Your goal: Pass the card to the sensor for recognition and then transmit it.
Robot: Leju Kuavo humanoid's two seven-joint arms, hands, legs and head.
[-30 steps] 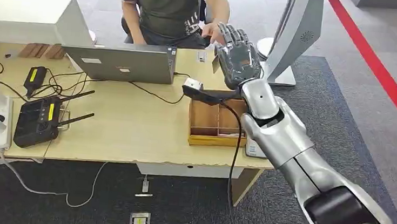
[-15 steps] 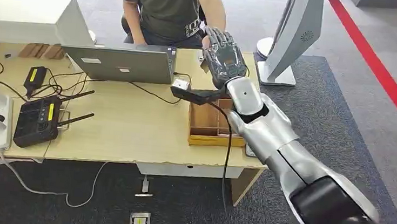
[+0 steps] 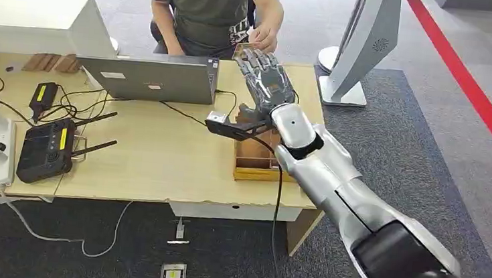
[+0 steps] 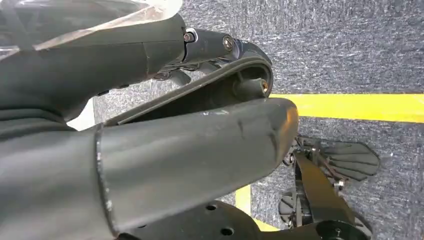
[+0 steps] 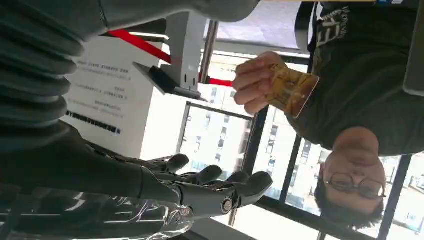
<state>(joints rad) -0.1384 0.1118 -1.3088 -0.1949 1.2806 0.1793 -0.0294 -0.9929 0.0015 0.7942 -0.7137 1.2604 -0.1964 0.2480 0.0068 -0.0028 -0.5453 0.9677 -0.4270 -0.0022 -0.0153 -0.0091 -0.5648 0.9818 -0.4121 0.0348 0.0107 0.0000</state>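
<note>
While right hand reaches over desk toward person's hand, fingers spread, holding nothing: handover step, apparently done. Left wrist view: left hand, grasp unreadable. Right wrist view: card pinched in person's fingers. Next: withdraw arm clear of wooden tray.

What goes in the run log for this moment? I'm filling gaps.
stage: handover | right hand: empty, fingers spread, reaching to person | card: in person's hand | left hand: state unclear
</note>
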